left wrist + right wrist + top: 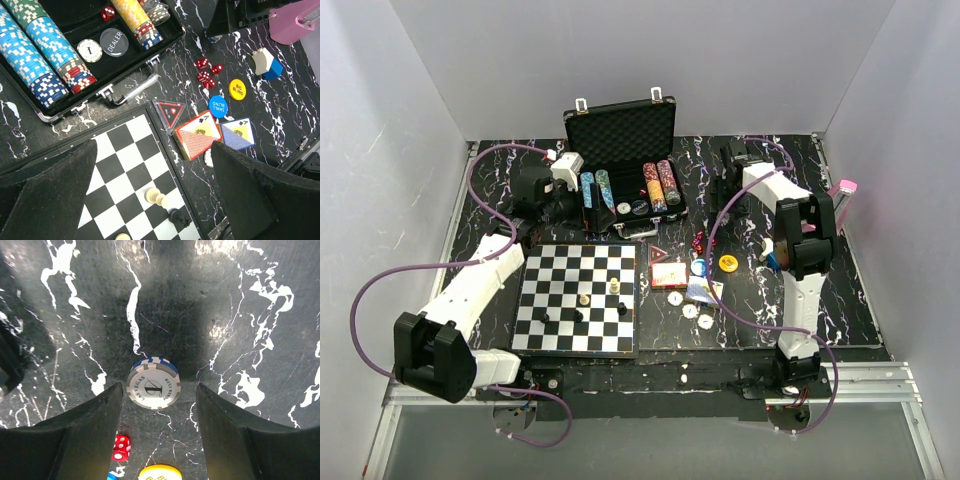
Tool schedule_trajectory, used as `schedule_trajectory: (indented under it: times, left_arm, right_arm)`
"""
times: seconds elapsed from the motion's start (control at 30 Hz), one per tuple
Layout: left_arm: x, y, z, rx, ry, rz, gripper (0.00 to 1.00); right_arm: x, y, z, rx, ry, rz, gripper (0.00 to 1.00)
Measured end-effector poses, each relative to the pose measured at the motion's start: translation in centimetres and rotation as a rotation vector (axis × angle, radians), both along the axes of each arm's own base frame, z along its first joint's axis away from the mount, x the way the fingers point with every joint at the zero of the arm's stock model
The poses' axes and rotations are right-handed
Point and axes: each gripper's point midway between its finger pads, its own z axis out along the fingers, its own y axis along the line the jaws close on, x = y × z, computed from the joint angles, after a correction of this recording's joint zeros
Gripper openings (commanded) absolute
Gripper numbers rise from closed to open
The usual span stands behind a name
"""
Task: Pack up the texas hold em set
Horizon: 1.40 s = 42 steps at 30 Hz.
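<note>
Top view, whole layout: open briefcase (620, 135) at rear, chip rows (660, 185) inside, chessboard (578, 300) in front.
Left wrist view: lettering legible on dealer button (114, 42) in the case; red dice (207, 72) and card decks (199, 136) loose outside; left gripper (154, 150) spread wide, empty.
Right wrist view: right gripper (158, 390) partly open, straddling a white chip (152, 387), gaps either side.

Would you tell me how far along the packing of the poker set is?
Done: chip rows and the dealer button sit in the open briefcase. In hand: the open right gripper straddles a small chip stack on the table, not gripping. To do: card decks, red dice and blind buttons lie outside.
</note>
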Motion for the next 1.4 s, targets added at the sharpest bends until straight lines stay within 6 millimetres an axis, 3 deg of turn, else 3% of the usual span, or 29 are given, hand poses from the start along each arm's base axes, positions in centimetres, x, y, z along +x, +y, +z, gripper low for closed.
schedule_trajectory:
  times: [0.3,0.87,1.13,1.2,1.27,1.4]
  left_arm:
    - [0.0,0.0,0.0,-0.002,0.001,-0.003,0.98]
    - [0.0,0.0,0.0,-0.001,0.0,-0.004,0.98]
    - [0.0,-0.1,0.0,-0.001,0.0,-0.004,0.98]
    - [-0.1,-0.1,0.0,-0.002,0.001,-0.005,0.98]
    - [-0.1,-0.1,0.0,-0.003,0.001,-0.006,0.98]
    - [-0.1,-0.1,0.0,-0.008,0.006,-0.004,0.98]
  right_arm:
    - [-1.1,-0.1,-1.4,-0.04,0.055,0.006,0.63]
    - [-0.4,0.1,-1.4,-0.065,0.066,0.012,0.53]
    - [-0.5,0.2,-1.4,-0.064,0.069,0.013,0.31]
    - [-0.5,0.2,-1.4,-0.065,0.068,0.013,0.2]
    - [-0.5,0.2,-1.4,-0.064,0.069,0.013,0.01]
    - [-0.5,0.2,-1.4,-0.063,0.062,0.014,0.01]
